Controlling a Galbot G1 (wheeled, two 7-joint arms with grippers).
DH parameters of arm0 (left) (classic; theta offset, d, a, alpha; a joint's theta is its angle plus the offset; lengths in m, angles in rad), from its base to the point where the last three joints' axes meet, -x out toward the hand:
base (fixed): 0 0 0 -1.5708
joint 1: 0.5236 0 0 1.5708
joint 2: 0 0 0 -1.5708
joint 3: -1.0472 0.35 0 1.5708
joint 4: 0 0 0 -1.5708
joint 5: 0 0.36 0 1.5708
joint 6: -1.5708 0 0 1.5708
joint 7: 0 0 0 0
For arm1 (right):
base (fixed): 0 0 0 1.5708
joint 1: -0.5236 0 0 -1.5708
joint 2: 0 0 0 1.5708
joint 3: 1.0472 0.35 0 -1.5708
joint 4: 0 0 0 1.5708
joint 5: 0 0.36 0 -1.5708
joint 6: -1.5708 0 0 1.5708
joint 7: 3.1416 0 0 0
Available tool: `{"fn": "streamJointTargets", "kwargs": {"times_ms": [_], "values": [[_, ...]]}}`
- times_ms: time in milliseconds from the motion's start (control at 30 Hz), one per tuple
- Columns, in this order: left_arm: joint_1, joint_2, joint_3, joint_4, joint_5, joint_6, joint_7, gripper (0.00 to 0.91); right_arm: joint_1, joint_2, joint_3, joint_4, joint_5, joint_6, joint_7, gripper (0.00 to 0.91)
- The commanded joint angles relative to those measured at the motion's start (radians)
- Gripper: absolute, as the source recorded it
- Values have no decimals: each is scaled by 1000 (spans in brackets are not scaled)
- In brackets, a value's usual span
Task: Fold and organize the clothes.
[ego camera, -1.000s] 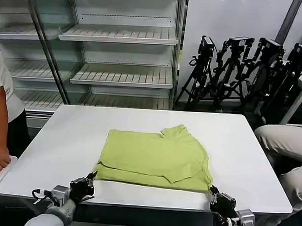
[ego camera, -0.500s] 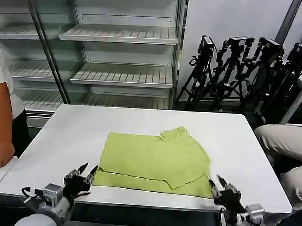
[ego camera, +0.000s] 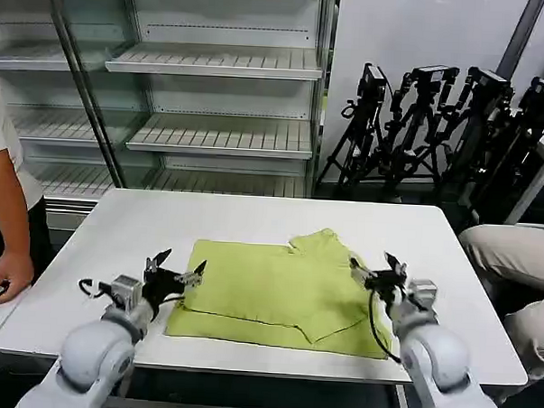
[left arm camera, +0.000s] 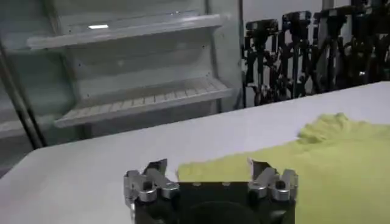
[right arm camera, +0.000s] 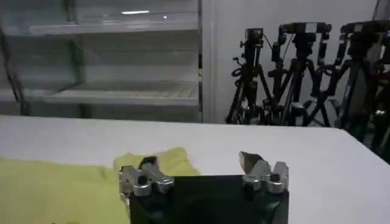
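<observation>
The clothes, one lime yellow-green T-shirt (ego camera: 277, 290), lie partly folded in the middle of the white table (ego camera: 117, 242), with a sleeve bunched at the far right. My left gripper (ego camera: 181, 263) hovers open at the shirt's left edge. In the left wrist view the left gripper (left arm camera: 206, 165) holds nothing, and the shirt (left arm camera: 323, 158) lies just past its fingers. My right gripper (ego camera: 375, 265) is open above the shirt's right edge. The right gripper (right arm camera: 196, 161) is empty too, and the shirt (right arm camera: 61, 189) lies below one of its fingers.
A person's hand (ego camera: 12, 269) rests on a side table at the left. Beige-trousered knees (ego camera: 504, 255) are close to the table's right edge. Metal shelves (ego camera: 221, 138) and black tripods (ego camera: 438, 130) stand behind the table.
Both grippers have left the shirt's near corners at the table's front edge and moved up and forward to its left and right sides. The near hem now lies flat. The person's hand shifted.
</observation>
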Motion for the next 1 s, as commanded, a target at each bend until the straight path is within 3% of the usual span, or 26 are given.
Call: {"fn": "streamJointTargets", "kwargs": {"times_ms": [33,167,367,933,967,1000], "values": [[-297,-27,111,382,-21,0,36,907,276,81,-113,-346,-33,20,21,907],[-323,-32,115,442,-9,-2,54,907,329,126,-132,-431,-88,31,9,907],[-338,-33,115,475,-16,0,79,907,370,165,-135,-527,-96,30,13,907],[-356,-70,134,524,-13,2,114,907,360,177,-136,-558,-75,-11,10,907],[-358,-72,134,528,-13,3,114,856,360,176,-137,-557,-72,-13,9,695],[-359,-73,135,532,-13,3,114,232,362,175,-138,-555,-56,-15,12,373]]}}
